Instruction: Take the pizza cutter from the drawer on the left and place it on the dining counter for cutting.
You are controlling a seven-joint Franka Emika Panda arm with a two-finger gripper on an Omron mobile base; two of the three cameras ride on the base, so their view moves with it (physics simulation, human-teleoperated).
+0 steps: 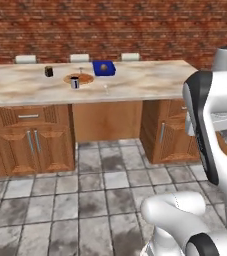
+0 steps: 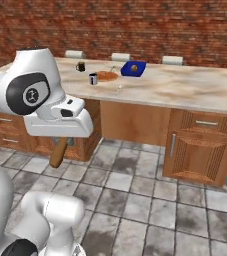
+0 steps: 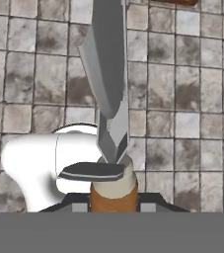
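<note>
The pizza cutter [image 3: 108, 99] was held in the gripper [image 3: 112, 190], clamped by its brown wooden handle, with the grey wheel blade jutting out from the hand over the tiled floor [image 3: 192, 113]. In the right base view its handle [image 2: 58, 151] hung below the hand, angled down and well short of the dining counter [image 2: 185, 87].

The grip sat on the handle only (the heavier blade end was out beyond the jaws), so a quick swing of the arm could probably have made the tool pivot or slip and drop onto the tiles.

The counter also carried a light grey mug [image 1: 75, 83] on a round wooden board [image 1: 79, 78], a blue box [image 1: 104, 68] and a small dark shaker [image 1: 49, 71]. A careless approach could have swept the projecting blade into these, or knocked it against the counter edge if the arm came in too low.
</note>
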